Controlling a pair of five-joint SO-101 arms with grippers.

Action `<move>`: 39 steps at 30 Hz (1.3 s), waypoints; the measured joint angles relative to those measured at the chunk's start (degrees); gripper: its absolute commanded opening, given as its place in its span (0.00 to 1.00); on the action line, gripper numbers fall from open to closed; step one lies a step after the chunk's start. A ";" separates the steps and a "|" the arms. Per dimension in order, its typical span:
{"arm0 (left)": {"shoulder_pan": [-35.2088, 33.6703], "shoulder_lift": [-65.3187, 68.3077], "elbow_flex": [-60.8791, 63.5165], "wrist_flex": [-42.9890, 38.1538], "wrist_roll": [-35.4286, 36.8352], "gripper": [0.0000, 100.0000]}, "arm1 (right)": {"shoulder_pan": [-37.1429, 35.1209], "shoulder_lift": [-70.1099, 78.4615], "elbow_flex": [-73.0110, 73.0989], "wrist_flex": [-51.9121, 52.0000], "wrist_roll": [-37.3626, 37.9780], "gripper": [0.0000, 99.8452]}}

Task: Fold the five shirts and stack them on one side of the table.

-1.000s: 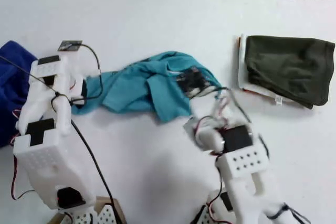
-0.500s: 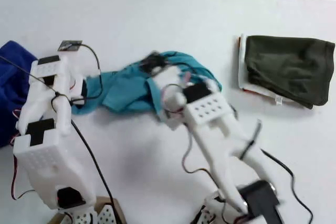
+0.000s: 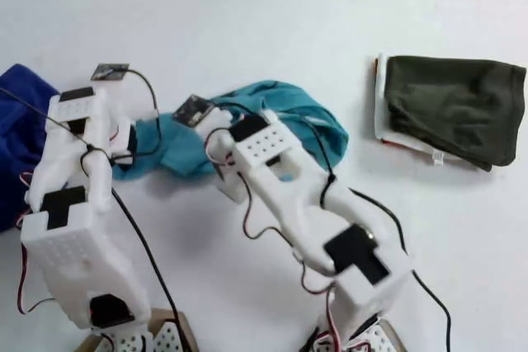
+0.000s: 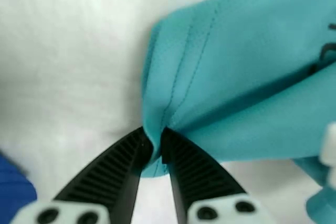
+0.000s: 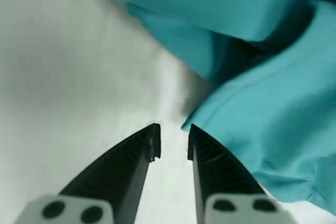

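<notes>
Pinching a hemmed fold of the teal shirt [image 4: 236, 66] between pressed-together jaws, the left gripper [image 4: 156, 148] holds the garment's left end, probably as an anchor so the cloth can be drawn flat. The right gripper [image 5: 173, 142], jaws slightly parted and holding nothing, hangs over bare table [image 5: 63, 66] just beside the shirt's near edge, seemingly placed for a second hold. Outward, a folded dark green shirt [image 3: 454, 109] marks the stack at the right, and a blue shirt [image 3: 16, 129] lies at the left edge.

Teal shirt [image 3: 289, 96] with a black print, dark olive shirt [image 3: 458, 109], royal blue shirt [image 3: 18, 113], white table [image 3: 247, 22]
</notes>
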 measured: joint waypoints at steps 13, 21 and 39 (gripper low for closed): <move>0.00 0.00 0.00 0.00 0.00 0.03 | 4.48 9.14 -7.38 0.53 0.00 0.09; 0.00 0.00 0.00 0.00 0.00 0.03 | 7.47 9.14 -11.08 5.80 0.00 0.09; 0.00 0.00 0.00 0.00 0.00 0.03 | 7.91 10.73 -11.16 5.89 0.00 0.10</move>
